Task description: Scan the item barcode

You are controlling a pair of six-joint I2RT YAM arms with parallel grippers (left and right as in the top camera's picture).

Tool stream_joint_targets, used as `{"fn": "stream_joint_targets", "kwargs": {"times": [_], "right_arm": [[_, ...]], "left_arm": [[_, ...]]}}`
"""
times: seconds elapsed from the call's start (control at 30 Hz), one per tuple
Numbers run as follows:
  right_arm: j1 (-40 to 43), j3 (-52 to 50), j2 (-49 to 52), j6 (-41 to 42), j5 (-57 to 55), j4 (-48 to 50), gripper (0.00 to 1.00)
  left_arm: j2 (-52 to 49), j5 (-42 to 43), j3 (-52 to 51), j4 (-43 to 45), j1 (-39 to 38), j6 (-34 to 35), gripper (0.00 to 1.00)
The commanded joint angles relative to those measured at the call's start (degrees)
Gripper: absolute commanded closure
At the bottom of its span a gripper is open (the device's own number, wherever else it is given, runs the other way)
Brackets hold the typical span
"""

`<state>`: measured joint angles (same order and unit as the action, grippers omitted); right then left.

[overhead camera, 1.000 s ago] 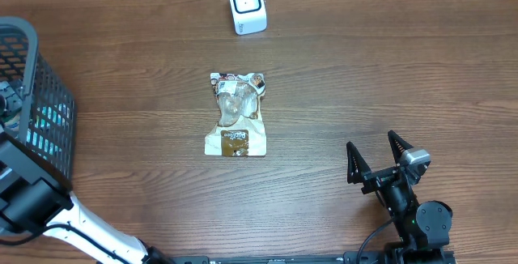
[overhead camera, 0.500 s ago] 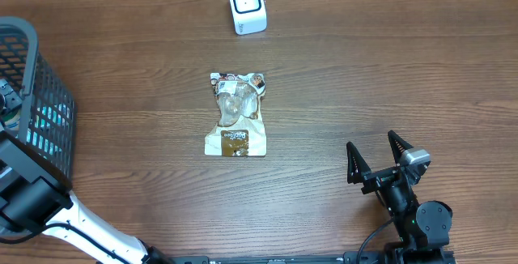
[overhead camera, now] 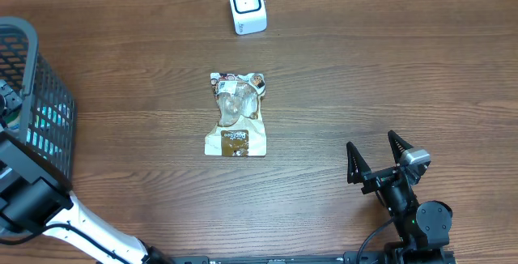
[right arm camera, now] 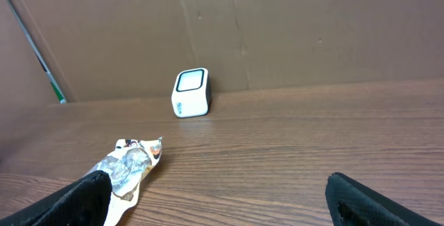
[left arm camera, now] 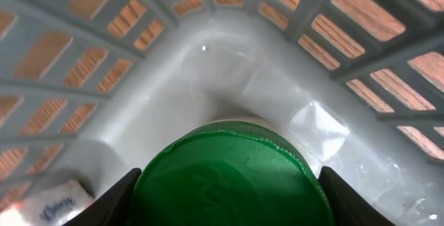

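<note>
Lifting straight up, slowly, looks wisest, since the left gripper [left arm camera: 229, 188] is clamped on the green-lidded jar [left arm camera: 229, 163] deep in a corner of the basket [left arm camera: 208, 53], close to its walls, while the right gripper [overhead camera: 372, 146] rests spread wide, well apart from the basket.

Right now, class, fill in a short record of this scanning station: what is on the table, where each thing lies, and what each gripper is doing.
scanner: white scanner, upright at the far edge of the table
item: snack packet, lying flat mid-table, apart from the scanner
basket: dark mesh basket, at the left edge
left gripper: left gripper inside the basket, fingers against both sides of a green lid
right gripper: right gripper open, empty, near-right of the table
</note>
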<state>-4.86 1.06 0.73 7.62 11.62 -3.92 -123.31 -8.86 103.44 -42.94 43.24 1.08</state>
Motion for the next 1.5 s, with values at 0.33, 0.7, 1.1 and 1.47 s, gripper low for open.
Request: {"fn": "stream_joint_targets", "kwargs": {"times": [0.33,0.7,1.1,1.47], "right_arm": [[0.33,-0.61,-0.57,-0.20,0.02,0.26,0.00],[0.33,-0.61,-0.57,-0.20,0.02,0.26,0.00],[0.33,-0.61,-0.57,-0.20,0.02,0.26,0.00],[0.33,-0.61,-0.57,-0.20,0.02,0.26,0.00]], "left_arm": [[24.61,-0.31,0.26,-2.80,0.22,17.66,0.59],[43.50,12.66,0.24,-6.16,-0.26,21.27,0.64],[50.10,20.72,0.22,-17.29,-16.61,20.48,0.68],[42.36,19.02,0.20,-29.42,-35.19,16.79,0.72]]}}
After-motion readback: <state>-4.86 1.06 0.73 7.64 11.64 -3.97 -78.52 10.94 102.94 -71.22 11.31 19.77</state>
